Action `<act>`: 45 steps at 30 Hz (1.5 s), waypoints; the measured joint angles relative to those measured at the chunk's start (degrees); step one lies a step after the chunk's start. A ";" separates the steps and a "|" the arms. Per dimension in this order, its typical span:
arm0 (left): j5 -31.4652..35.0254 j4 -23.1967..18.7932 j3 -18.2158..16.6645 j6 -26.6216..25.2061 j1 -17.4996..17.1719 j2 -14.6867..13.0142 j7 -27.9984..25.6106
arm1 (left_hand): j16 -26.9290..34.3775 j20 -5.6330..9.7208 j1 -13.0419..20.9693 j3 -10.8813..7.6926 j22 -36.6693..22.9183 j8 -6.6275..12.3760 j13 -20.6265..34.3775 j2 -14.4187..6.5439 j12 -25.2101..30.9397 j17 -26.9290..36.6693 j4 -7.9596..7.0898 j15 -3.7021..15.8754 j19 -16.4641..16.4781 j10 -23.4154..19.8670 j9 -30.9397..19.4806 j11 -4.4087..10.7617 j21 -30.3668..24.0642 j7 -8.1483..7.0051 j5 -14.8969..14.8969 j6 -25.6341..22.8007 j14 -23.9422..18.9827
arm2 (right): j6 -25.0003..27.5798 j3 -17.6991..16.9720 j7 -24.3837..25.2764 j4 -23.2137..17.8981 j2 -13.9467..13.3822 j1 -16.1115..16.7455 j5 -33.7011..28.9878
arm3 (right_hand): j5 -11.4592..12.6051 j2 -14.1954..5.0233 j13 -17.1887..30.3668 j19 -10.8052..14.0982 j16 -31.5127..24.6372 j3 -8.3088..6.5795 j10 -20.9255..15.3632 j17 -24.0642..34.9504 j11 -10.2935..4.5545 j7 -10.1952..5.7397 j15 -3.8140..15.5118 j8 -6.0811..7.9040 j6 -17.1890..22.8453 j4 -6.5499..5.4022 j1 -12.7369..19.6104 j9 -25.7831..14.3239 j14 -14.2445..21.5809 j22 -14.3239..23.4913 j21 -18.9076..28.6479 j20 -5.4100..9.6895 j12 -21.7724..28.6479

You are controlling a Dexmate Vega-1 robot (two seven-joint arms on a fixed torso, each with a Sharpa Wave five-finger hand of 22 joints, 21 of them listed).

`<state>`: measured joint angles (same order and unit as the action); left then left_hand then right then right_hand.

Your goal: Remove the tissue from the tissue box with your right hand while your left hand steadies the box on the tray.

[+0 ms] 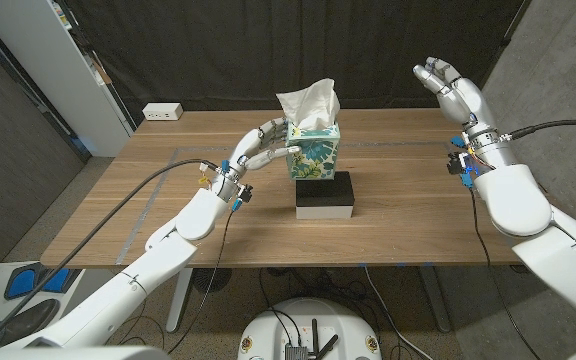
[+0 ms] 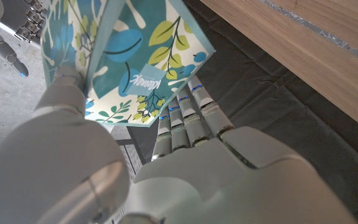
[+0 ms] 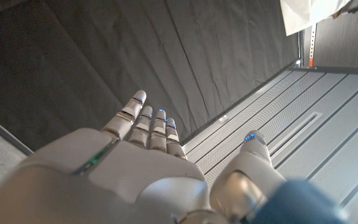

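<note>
Nearest the robot, along the table's [image 1: 388, 240] front edge, the left arm [image 1: 168, 250] came up from the front-left corner and ran diagonally over the wood toward the middle. A black cable [image 1: 118, 205] trailed beside it across the left part of the table. A black tray with a white base [image 1: 325, 196] stood near the table's centre, slightly toward the near edge. The tissue box [image 1: 315, 152], printed with teal, blue and yellow leaves, was held upright in the air above the far end of that tray. The left hand [image 1: 260, 146] gripped the box from its left side, fingers [image 2: 188, 115] laid along one face and the thumb pressed against another, as the left wrist view showed at close range. A white tissue [image 1: 309, 103] stood up from the opening in the top of the box, crumpled and free of either hand.

Over the table's right edge, toward the far-right corner, the right hand [image 1: 452, 86] hung raised in the air, well apart from the box and tissue. Its fingers were spread and slightly curved and held nothing; the right wrist view showed the palm side bare against a dark curtain [image 3: 104, 68]. At the far-left corner a white power strip [image 1: 163, 112] lay on the table by a pale cabinet [image 1: 58, 70].
</note>
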<state>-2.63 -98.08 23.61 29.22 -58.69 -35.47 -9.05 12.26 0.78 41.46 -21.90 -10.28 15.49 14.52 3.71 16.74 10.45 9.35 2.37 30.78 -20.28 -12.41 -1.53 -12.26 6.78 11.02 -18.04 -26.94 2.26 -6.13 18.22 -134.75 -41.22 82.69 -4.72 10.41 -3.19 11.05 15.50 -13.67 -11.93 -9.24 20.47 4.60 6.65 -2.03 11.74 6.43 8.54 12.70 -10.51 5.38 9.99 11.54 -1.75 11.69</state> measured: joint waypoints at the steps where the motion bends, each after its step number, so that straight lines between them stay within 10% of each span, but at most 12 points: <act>1: 0.04 -0.17 -0.03 -0.12 -0.03 -0.07 0.00 | 0.00 0.00 0.00 0.00 0.00 -0.01 0.00 0.00 0.00 0.09 0.00 0.00 0.00 0.00 -0.04 0.00 0.00 0.00 0.00 0.00 0.00 | 0.38 -0.04 0.05 -0.12 -0.04 0.06 -1.30 | 0.00 0.00 0.00 0.00 0.00 0.00 0.00 0.00 0.00 0.00 0.00 0.00 0.00 0.00 0.00 0.00 0.00 0.00 0.00 0.00 0.00; 45: 0.11 1.27 1.02 -0.49 0.91 0.68 -0.02 | -0.13 -0.09 -0.13 0.30 0.03 -0.21 0.27 -0.13 -0.22 0.05 0.01 0.06 -0.09 -0.29 -0.22 0.09 0.00 -0.11 -0.17 -0.50 -0.29 | 8.88 -0.85 -4.85 -3.13 -2.08 0.83 -25.69 | 0.00 -0.70 0.00 -0.11 0.00 -1.21 -0.70 -0.31 -1.13 -0.61 0.83 0.00 0.63 0.38 2.22 -0.04 -0.23 -0.14 0.00 0.53 0.00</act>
<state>-2.53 -96.81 24.63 28.74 -57.78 -34.79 -9.07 12.13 0.69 41.33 -21.60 -10.25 15.28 14.79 3.58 16.52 10.50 9.36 2.43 30.68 -20.56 -12.64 -1.44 -12.26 6.67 10.85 -18.54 -27.23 11.14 -6.98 13.37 -137.87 -43.30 83.52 -30.41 10.41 -3.89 11.05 15.39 -13.67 -13.15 -9.94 20.17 3.46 6.04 -1.21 11.74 7.06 8.93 14.92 -10.55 5.15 9.86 11.54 -1.22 11.69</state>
